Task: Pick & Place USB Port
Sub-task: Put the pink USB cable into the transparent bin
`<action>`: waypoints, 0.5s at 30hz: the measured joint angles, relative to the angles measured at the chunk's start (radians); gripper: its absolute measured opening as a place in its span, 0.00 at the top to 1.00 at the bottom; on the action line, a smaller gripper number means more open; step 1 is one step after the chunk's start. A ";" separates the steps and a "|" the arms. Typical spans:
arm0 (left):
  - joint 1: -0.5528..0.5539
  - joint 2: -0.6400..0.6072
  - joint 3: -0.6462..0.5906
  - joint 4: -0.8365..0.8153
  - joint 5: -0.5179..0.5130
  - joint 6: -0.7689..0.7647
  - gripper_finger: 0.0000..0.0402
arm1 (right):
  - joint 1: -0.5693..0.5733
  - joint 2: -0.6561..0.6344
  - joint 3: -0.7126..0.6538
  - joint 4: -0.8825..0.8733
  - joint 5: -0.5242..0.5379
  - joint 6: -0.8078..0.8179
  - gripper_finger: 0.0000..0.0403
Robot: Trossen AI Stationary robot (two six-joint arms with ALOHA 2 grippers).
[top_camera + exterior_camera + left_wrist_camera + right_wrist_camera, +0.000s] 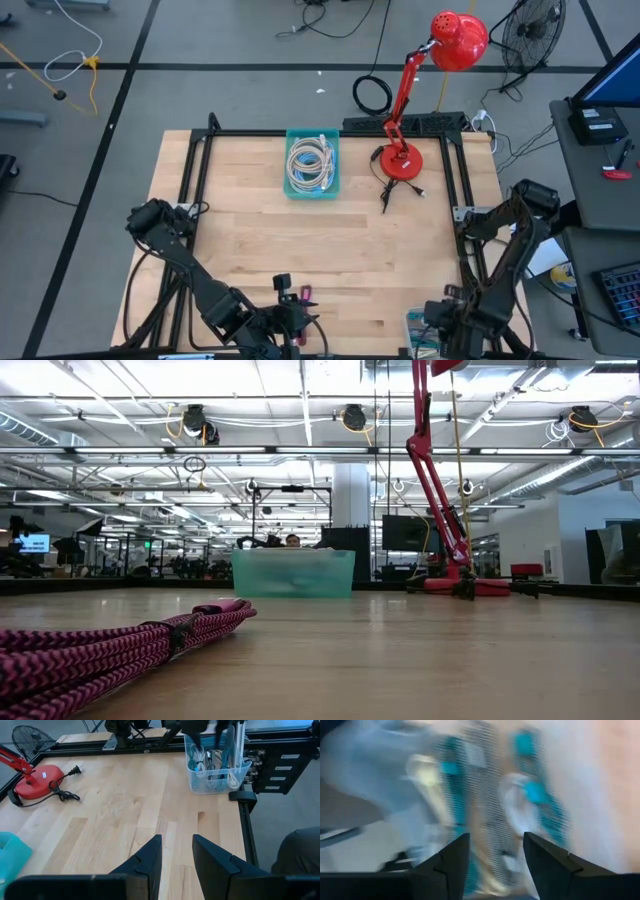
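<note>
The right gripper is seen at the lower right of the high view, over the table's near right corner. Its two dark fingers are held apart, and nothing is clamped between them. Directly beyond the fingertips, filling the middle of the right wrist view, a clear bin is shown, holding teal and white cable pieces. These are blurred, and no single connector can be told apart. In the left wrist view, at the upper right of the frame, the right arm's fingers are seen dipped into the top of this bin. Whether they touch the pieces cannot be told.

The left gripper is found at the bottom centre of the high view. Its fingers are parted by a narrow gap and nothing is held. Just beside it a pink braided cable lies bundled on the wood, shown at the lower left of the low view.

Farther off, at the top centre of the table in the high view, a teal bin is set, with coiled white cables inside. To its right a red desk lamp stands, its black cord trailing on the wood.
</note>
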 joint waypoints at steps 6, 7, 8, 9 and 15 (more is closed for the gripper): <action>0.000 0.000 0.000 0.000 0.000 0.003 0.72 | -0.049 -0.043 0.000 0.304 0.044 -0.208 0.56; 0.000 0.000 0.000 0.000 0.000 0.003 0.72 | -0.061 -0.047 0.000 0.363 0.057 -0.261 0.57; 0.000 0.000 0.000 0.000 0.001 0.002 0.72 | -0.074 -0.051 0.000 0.421 0.071 -0.319 0.57; 0.000 0.000 0.000 0.000 0.008 -0.003 0.72 | -0.088 -0.052 0.000 0.486 0.080 -0.384 0.58; 0.018 0.002 0.000 -0.106 0.102 -0.238 0.72 | -0.175 -0.053 0.001 0.786 0.138 -0.736 0.60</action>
